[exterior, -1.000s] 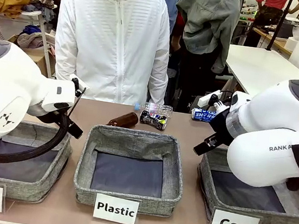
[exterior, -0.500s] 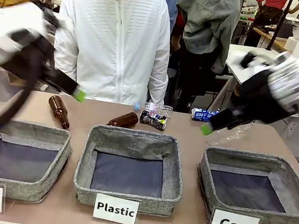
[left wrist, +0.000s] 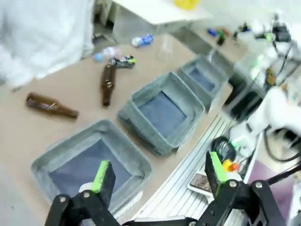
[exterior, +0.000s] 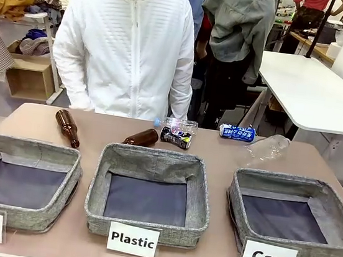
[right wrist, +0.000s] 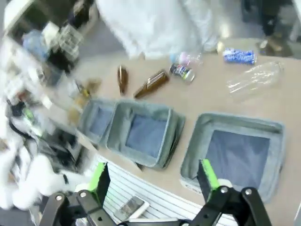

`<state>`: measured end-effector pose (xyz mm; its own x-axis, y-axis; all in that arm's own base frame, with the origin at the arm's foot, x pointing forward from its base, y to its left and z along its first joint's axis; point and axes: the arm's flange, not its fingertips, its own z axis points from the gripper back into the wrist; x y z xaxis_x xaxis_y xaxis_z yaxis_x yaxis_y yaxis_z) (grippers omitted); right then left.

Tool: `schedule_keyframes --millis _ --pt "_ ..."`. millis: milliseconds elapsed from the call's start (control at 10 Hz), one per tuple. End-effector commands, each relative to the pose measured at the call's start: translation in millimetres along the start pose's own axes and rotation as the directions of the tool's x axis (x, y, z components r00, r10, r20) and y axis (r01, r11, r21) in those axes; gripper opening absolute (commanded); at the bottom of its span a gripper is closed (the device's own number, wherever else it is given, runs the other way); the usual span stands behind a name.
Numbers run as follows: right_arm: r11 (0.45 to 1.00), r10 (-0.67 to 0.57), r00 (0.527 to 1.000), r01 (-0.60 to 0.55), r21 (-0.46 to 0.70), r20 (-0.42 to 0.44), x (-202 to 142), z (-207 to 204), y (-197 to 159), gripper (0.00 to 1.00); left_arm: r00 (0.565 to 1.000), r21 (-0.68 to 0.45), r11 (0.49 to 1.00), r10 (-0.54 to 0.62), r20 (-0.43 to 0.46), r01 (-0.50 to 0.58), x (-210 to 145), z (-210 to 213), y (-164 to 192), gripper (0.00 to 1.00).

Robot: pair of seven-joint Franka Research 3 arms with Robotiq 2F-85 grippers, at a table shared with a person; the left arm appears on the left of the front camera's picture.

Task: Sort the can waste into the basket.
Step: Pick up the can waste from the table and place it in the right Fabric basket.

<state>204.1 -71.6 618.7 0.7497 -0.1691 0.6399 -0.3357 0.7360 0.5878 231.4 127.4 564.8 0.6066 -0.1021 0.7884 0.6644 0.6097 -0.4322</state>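
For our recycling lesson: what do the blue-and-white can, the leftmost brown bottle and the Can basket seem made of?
Blue-and-white can: probably thin metal, glossy printed skin.
Leftmost brown bottle: likely glass, translucent amber with highlights.
Can basket: grey woven fabric, matt, slightly sagging walls, dark lining.

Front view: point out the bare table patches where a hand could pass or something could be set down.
Bare: between the left brown bottle and the middle brown bottle; also the far right corner past the crumpled clear bottle. Crowded: the far middle, around the crushed can and blue can.
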Motion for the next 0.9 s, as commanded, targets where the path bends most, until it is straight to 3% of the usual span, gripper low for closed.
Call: schedule_keyframes --millis 0,100,300,400,500,800 --pt "0.979 -0.184 0.973 0.17 0.109 0.137 -69 0 -90 1.0 0.959 -0.098 0.966 0.251 0.133 -0.239 -58 0 69 1.0" --pt "0.953 -0.279 0.949 0.255 0.161 0.149 -72 9 -123 1.0 0.92 -0.182 0.93 0.35 0.179 -0.319 -74 4 100 1.0" --pt "0.883 -0.457 0.874 0.423 0.205 0.166 -81 10 -178 1.0 0.83 -0.268 0.871 0.481 0.283 -0.412 -90 -21 109 1.0" --pt "0.868 -0.497 0.84 0.479 0.134 0.219 -86 3 -191 1.0 0.911 -0.155 0.925 0.372 0.179 -0.348 -93 31 106 1.0" --pt "0.906 -0.415 0.895 0.39 0.163 0.167 -51 68 -173 1.0 0.911 -0.155 0.925 0.372 0.179 -0.348 -93 31 106 1.0" --pt "0.906 -0.415 0.895 0.39 0.163 0.167 -51 68 -173 1.0 0.911 -0.155 0.925 0.372 0.179 -0.348 -93 31 106 1.0"
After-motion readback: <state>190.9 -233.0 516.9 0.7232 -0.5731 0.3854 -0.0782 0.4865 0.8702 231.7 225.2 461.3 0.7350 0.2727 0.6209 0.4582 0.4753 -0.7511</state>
